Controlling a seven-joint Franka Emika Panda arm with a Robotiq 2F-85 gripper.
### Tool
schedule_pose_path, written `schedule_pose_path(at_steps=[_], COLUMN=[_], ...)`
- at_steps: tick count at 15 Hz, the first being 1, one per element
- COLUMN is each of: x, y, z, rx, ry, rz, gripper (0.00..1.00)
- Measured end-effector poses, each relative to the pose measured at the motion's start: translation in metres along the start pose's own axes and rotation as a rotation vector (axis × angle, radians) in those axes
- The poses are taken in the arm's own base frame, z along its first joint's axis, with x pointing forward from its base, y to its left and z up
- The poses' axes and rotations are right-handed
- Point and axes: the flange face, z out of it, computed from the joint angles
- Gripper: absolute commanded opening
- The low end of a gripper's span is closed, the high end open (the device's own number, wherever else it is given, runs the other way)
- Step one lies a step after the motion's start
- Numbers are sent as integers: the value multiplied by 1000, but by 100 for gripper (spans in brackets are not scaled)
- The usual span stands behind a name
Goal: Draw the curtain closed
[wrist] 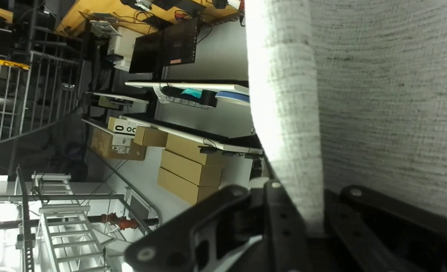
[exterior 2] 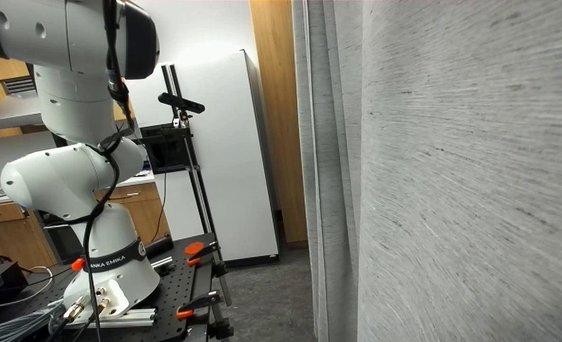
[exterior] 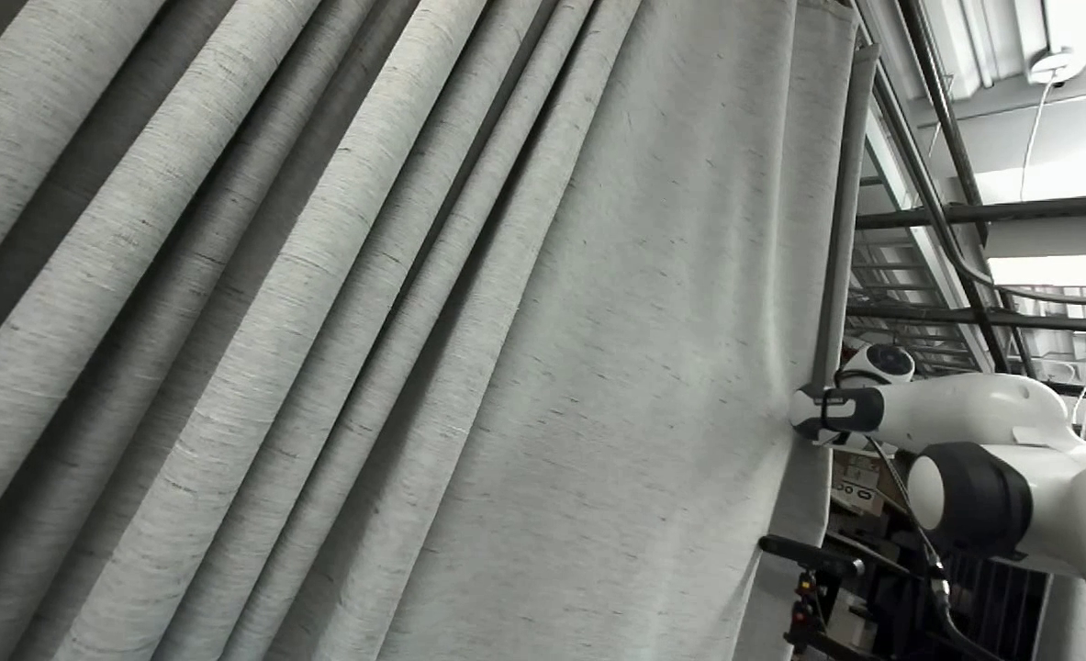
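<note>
The curtain [exterior: 598, 303] is a very large light-grey drape. In an exterior view it fills most of the picture, with deep pleats at the left and a flatter panel at the right. In an exterior view it also hangs along the right side [exterior 2: 461, 166]. My gripper [exterior: 813, 413] is at the curtain's edge, and the fabric puckers toward it. In the wrist view a fold of the curtain [wrist: 287, 94] runs down between the dark fingers of the gripper [wrist: 310, 198], which are shut on it. The fingertips are partly hidden by cloth.
A camera on a stand [exterior: 813, 555] is close to the curtain below the gripper; it also shows in an exterior view [exterior 2: 181, 103]. The arm's base stands on a black board [exterior 2: 176, 266] with clamps. Shelves [wrist: 193, 138], cardboard boxes [wrist: 185, 173] and a ladder [wrist: 70, 234] are behind the curtain's edge.
</note>
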Motion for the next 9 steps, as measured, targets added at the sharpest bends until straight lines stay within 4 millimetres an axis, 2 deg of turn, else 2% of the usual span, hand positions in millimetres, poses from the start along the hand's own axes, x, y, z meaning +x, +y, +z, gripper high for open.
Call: schedule_pose_path(at_steps=[9], x=[2], y=[-105], z=[1], rx=[183], ry=[9], rz=[57], gripper=[0])
